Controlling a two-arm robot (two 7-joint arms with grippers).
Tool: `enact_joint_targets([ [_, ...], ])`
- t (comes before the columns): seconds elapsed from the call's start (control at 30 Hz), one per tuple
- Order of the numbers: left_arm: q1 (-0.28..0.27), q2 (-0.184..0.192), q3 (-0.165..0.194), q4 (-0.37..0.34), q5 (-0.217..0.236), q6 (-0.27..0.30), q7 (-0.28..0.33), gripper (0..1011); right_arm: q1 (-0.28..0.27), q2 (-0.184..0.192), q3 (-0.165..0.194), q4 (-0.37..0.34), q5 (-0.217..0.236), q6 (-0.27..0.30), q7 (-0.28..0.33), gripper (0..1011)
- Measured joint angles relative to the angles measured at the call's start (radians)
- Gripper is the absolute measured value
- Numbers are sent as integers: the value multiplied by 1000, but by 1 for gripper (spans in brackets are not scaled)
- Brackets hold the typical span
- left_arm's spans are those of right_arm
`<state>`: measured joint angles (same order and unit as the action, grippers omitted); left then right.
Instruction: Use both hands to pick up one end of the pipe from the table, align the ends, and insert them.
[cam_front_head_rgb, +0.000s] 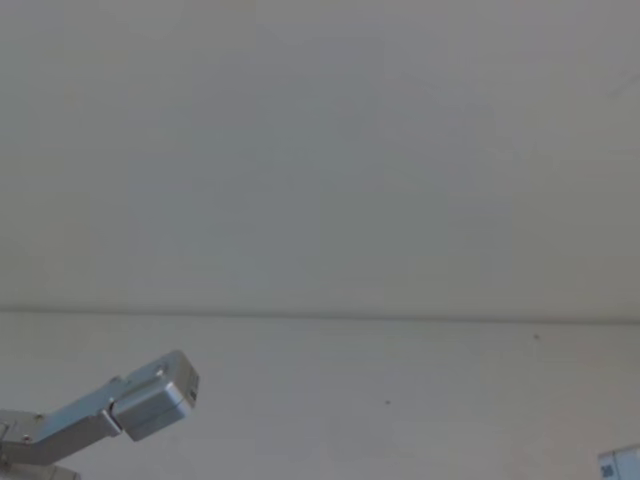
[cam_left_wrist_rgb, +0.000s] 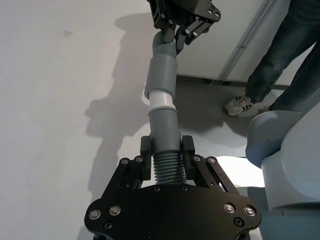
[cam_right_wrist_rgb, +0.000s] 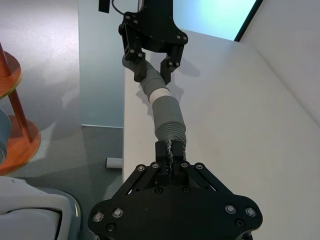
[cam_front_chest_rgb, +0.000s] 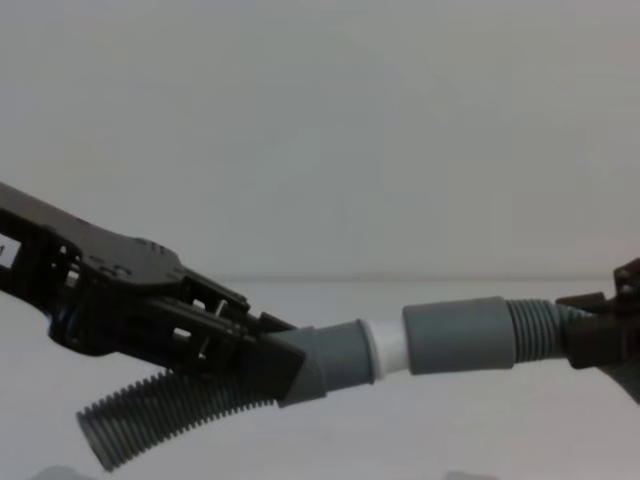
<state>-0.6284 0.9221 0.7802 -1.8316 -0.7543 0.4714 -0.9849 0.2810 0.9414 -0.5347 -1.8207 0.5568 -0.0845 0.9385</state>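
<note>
Both hose pieces lifted off the counter (cam_front_chest_rgb: 480, 420) and met at mid-frame in the chest view. Left pincer (cam_front_chest_rgb: 262, 362), entering from the left edge, clenched on the left hose piece (cam_front_chest_rgb: 165, 410) just behind its cuff, ribbed tail trailing to the lower left. Right pincer (cam_front_chest_rgb: 590, 340), at the right edge, clamped on the ribbing of the right hose piece (cam_front_chest_rgb: 460, 338). White spigot tip (cam_front_chest_rgb: 385, 347) partly inside the wider sleeve, a white band exposed between the grey cuffs; same band visible in the left wrist view (cam_left_wrist_rgb: 161, 101). Judged: pickup and alignment done, insertion begun but not seated; remaining, a straight push together. No containers present.
</note>
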Motion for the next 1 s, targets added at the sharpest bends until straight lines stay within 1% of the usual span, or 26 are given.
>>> enact_joint_targets([
  [0.4, 8, 15, -3, -10, -14, -9, 18, 327, 13, -5, -16, 1, -3, 1, 4, 51],
  [1.0, 11, 23, -4, -15, -22, -13, 32, 327, 19, -7, -25, 0, -6, 2, 5, 50],
])
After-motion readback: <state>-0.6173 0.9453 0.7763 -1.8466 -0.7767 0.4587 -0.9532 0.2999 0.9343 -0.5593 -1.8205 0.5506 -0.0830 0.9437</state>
